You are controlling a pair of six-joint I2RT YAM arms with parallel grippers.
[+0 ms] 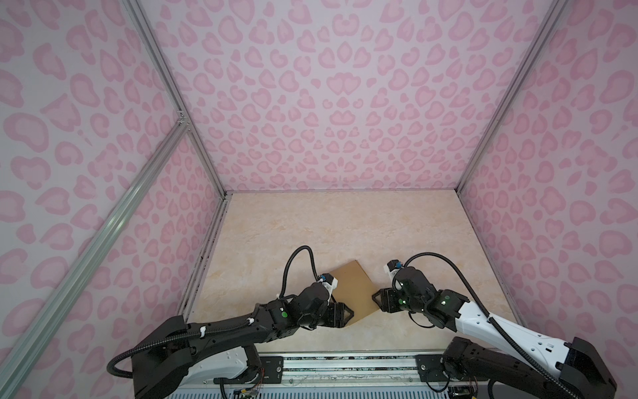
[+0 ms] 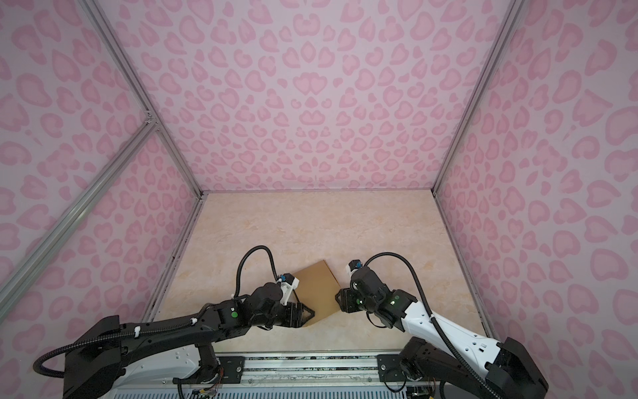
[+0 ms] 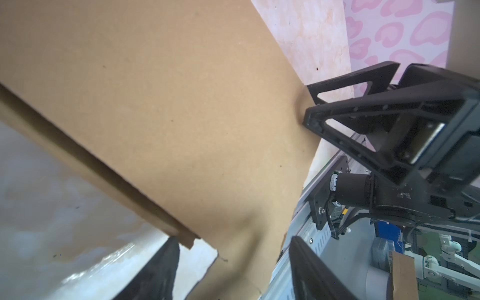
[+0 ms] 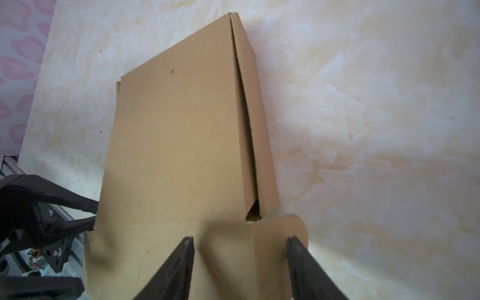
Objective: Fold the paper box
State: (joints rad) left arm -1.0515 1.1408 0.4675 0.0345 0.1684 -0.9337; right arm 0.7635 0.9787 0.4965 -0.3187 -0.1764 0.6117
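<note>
**Top views.** In both top views the paper box [image 1: 355,293] [image 2: 317,290] lies on the desk [image 1: 345,224] near its front edge. It is turned at an angle and sits between the two arms. The left tool [image 1: 349,316] is at the near corner of the box. The right tool [image 1: 375,297] meets the box edge on the right of the view. Neither view resolves the jaw gaps.

**Left wrist view.** The paper box [image 3: 168,117] fills most of the frame. The left tool [image 3: 233,240] stands wide, its two fingers straddling a cardboard corner. Bare desk shows between one finger and the cardboard, so I record no clamp. Across the box, the right tool [image 3: 307,102] has one finger over the edge and one beyond it. The edge is dented there.

**Right wrist view.** The paper box [image 4: 181,142] is closed in shape, with one long side seam gaping slightly. The right tool [image 4: 240,237] stands at medium width around a rounded flap [image 4: 275,233], which is buckled between the fingers. I cannot tell whether it grips. The left tool [image 4: 93,214] touches the opposite edge.
</note>
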